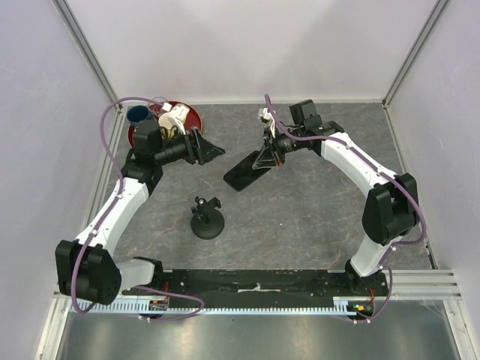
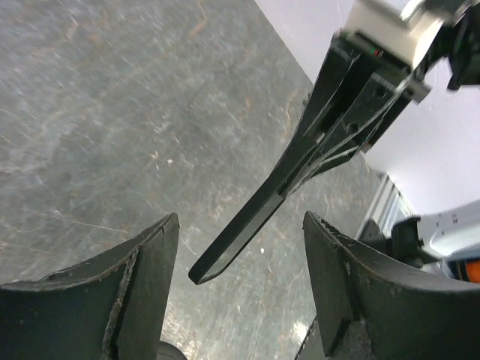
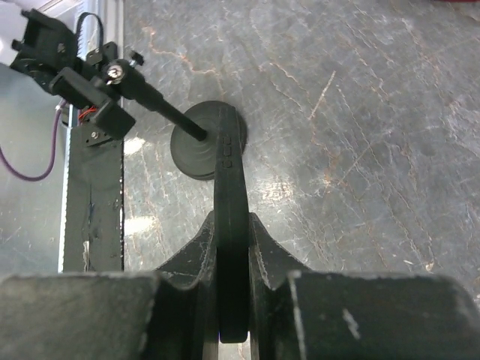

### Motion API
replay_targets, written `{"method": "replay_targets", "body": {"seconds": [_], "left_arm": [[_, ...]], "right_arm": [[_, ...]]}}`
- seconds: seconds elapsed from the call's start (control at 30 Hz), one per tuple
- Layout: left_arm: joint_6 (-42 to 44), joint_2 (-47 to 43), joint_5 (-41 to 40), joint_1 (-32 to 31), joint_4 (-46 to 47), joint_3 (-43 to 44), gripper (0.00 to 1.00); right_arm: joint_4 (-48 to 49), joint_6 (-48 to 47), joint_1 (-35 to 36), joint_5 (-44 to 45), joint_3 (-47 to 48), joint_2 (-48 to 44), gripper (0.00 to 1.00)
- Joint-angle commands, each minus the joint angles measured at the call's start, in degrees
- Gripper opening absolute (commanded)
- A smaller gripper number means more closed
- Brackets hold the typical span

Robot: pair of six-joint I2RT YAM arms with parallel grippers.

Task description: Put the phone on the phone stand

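The phone (image 1: 244,172) is a flat black slab held off the table by my right gripper (image 1: 268,157), which is shut on its far end. In the right wrist view the phone (image 3: 229,210) runs edge-on between the fingers toward the phone stand (image 3: 196,141). The phone stand (image 1: 207,218) stands upright at the table's front left, nearer than the phone and apart from it. My left gripper (image 1: 210,148) is open and empty, to the left of the phone. In the left wrist view the phone (image 2: 262,217) hangs tilted between and beyond the open fingers (image 2: 146,285).
A red bowl (image 1: 190,114) with a blue cup (image 1: 138,115) and white items sits at the back left behind the left arm. White walls enclose the table on three sides. A black rail (image 1: 255,285) runs along the near edge.
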Motion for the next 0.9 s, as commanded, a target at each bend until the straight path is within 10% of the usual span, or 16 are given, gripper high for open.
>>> {"method": "replay_targets", "body": {"seconds": [0.0,0.53,0.87], "left_arm": [[6.08,2.2,5.78,-3.31,-2.47,3.18,0.74],[10.74,9.5,18.18,-10.44,-5.46,6.79,0.72],[14.51,9.24,16.34,-12.02,-10.21,8.11,0.44]], "right_arm": [[-5.04,-8.98,0.84,-7.26,5.42,-3.4,0.0],[-5.93,-11.27,3.13,-10.69,5.95,-5.15,0.0],[-1.81,-5.74,2.69,-8.93,6.3,-4.89,0.0]]}}
